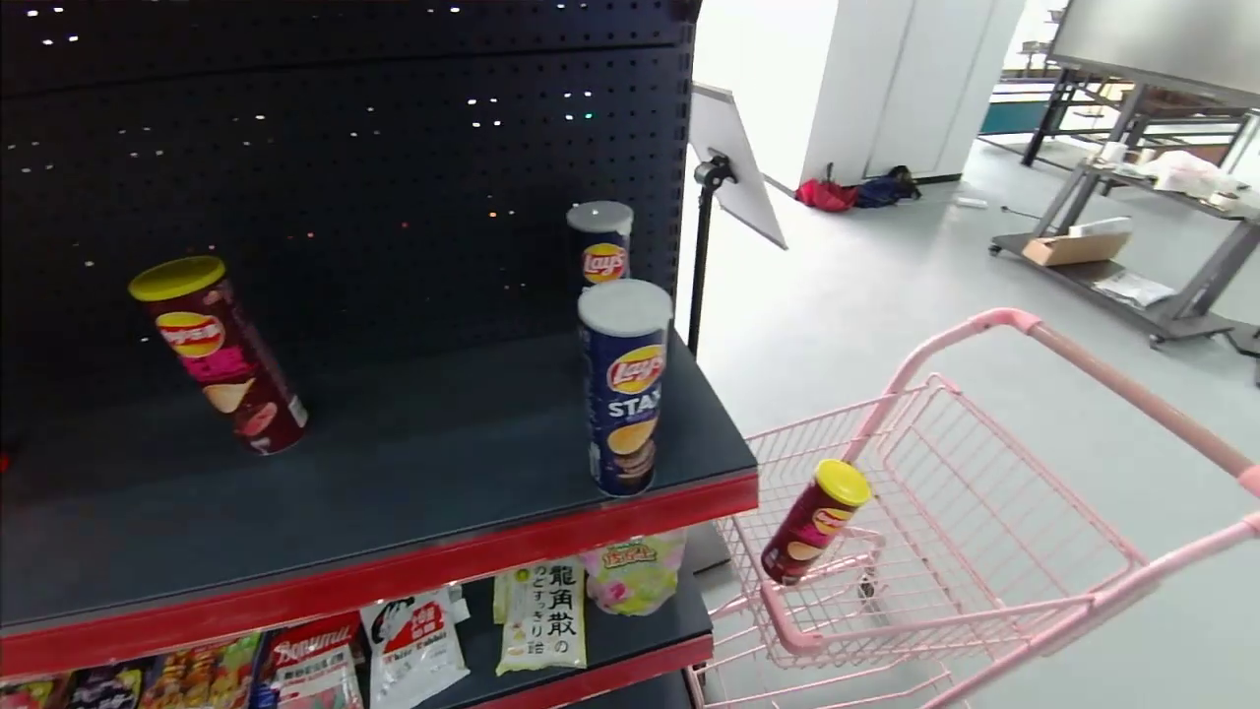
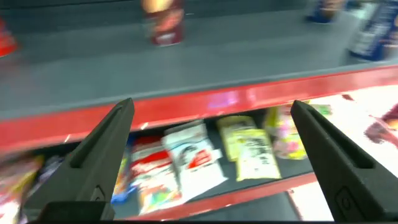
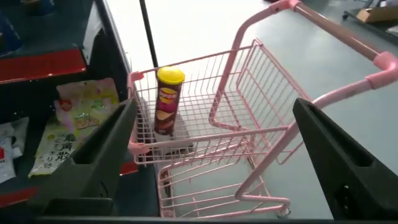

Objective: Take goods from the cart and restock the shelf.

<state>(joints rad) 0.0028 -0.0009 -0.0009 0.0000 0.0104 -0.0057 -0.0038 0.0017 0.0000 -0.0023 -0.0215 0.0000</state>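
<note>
A maroon chip can with a yellow lid [image 1: 813, 520] [image 3: 167, 99] leans in the near corner of the pink cart [image 1: 994, 551] [image 3: 249, 118]. On the dark shelf [image 1: 394, 483] [image 2: 186, 68] stand a maroon can [image 1: 219, 353] [image 2: 163, 23] at the left and two blue cans, one at the front [image 1: 623, 386], one behind it [image 1: 599, 243]. My left gripper [image 2: 211, 155] is open, facing the shelf's red front edge with nothing between its fingers. Open as well, my right gripper [image 3: 214, 155] hangs above the cart, apart from the can.
Snack bags [image 1: 433, 640] [image 2: 205, 155] fill the lower shelf. A stand with a white board [image 1: 733, 167] rises beside the shelf's right end. Metal tables [image 1: 1132, 256] stand far right across open grey floor.
</note>
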